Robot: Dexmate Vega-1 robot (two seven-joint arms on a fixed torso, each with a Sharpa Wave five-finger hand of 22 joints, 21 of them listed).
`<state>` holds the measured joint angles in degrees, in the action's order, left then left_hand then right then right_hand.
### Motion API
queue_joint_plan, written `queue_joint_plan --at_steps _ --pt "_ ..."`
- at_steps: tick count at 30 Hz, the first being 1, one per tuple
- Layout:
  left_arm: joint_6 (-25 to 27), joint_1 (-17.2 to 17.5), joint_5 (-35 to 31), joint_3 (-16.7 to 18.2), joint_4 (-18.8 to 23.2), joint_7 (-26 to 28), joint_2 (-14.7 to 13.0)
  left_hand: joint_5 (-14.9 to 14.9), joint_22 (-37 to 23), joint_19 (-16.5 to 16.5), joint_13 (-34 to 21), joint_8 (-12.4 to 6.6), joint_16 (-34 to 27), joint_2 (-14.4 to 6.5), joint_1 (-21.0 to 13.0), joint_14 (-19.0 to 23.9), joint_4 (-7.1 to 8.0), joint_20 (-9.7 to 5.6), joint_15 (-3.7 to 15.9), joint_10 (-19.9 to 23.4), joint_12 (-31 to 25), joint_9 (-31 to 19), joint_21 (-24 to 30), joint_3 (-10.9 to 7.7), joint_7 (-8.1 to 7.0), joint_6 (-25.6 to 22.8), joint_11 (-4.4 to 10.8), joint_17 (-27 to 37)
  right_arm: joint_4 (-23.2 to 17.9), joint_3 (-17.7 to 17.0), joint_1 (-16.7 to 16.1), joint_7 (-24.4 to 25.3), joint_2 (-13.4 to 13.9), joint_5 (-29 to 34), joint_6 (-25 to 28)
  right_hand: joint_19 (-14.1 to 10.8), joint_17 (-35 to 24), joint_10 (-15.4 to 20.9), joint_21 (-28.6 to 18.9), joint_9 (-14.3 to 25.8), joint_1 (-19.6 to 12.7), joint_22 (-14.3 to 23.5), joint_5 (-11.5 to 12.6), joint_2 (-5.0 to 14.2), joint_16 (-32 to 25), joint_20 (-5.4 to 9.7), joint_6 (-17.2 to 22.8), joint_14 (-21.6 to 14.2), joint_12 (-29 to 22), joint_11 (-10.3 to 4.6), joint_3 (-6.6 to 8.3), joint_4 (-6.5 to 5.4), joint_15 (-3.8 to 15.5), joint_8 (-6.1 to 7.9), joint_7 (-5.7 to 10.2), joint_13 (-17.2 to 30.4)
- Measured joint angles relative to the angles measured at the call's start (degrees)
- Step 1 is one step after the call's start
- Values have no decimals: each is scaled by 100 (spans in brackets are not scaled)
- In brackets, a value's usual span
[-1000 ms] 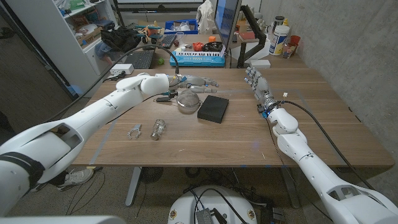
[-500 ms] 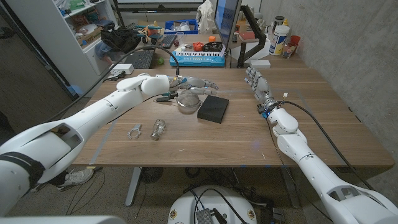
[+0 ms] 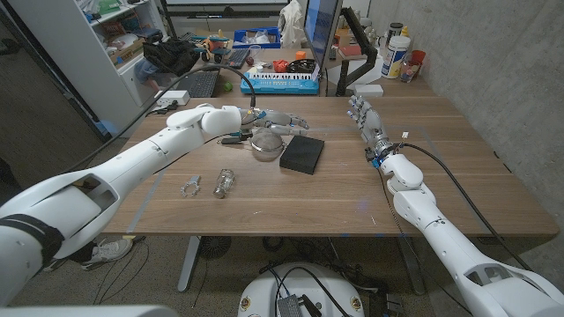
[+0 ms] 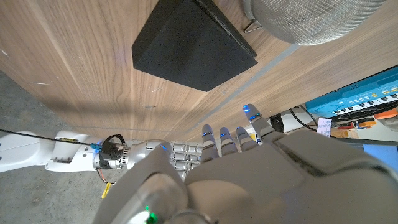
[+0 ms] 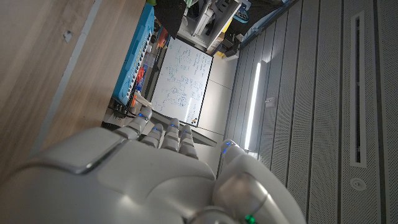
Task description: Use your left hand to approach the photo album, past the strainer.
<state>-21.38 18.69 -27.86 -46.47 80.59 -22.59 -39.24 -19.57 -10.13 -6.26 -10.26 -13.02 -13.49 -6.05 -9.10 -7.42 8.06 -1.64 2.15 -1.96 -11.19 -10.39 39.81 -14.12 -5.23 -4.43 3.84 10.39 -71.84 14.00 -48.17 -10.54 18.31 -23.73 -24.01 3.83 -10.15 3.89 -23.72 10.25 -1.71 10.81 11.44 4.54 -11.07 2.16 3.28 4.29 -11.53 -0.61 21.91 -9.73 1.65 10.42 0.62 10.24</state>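
Observation:
The black photo album lies on the wooden table near its middle, and it also appears in the left wrist view as a dark slab. Just to its left sits the metal mesh strainer, whose bowl is close to the album. My left hand hovers behind the strainer with fingers stretched out toward the album's far edge, holding nothing. In the left wrist view its fingers reach out over the table. My right hand stands at the table's right, fingers extended and empty.
A small glass jar and a metal clip lie on the table's left front. A blue keyboard toy, a laptop and a monitor stand along the far edge. Bottles are at the back right.
My left hand has stayed roughly in place. The right arm has stayed still.

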Motion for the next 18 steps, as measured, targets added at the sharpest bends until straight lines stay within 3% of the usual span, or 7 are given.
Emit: queue_joint_plan --at_steps 18 --pt "105 -1 -88 -40 64 -111 -21 -39 -1 0 0 0 0 -45 -90 -1 0 0 0 40 0 -1 -22 0 -20 -20 35 1 -1 -2 -13 -16 5 -22 0 0 0 0 22 0 0 0 0 0 0 0 0 0 0 0 0 0 0 0 0 0"
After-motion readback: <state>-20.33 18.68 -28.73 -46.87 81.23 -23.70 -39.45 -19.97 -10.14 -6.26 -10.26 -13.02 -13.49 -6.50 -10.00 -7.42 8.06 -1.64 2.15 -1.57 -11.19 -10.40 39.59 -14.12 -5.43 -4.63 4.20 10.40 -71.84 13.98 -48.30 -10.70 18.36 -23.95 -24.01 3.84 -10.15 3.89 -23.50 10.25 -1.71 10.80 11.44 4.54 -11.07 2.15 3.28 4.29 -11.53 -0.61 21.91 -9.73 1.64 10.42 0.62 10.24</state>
